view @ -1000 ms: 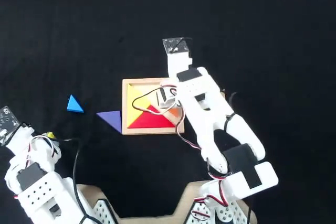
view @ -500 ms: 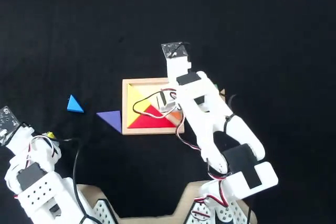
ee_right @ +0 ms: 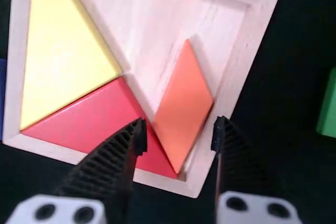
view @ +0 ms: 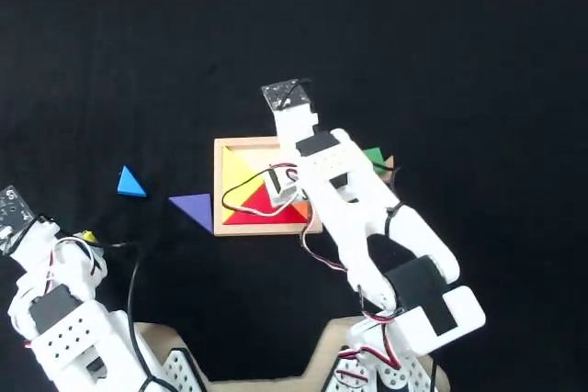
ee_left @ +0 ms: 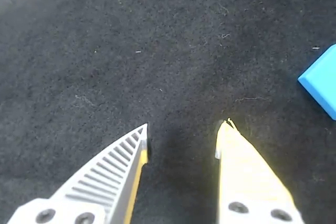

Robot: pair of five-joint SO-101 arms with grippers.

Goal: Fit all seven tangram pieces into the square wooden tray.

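Well, the right gripper (ee_right: 177,132) is hovering, jaws apart, over the orange parallelogram (ee_right: 182,109), probably light, stiff, needing an edge pinch.

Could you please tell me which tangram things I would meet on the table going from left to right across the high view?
blue triangle → purple triangle → wooden tray → green piece
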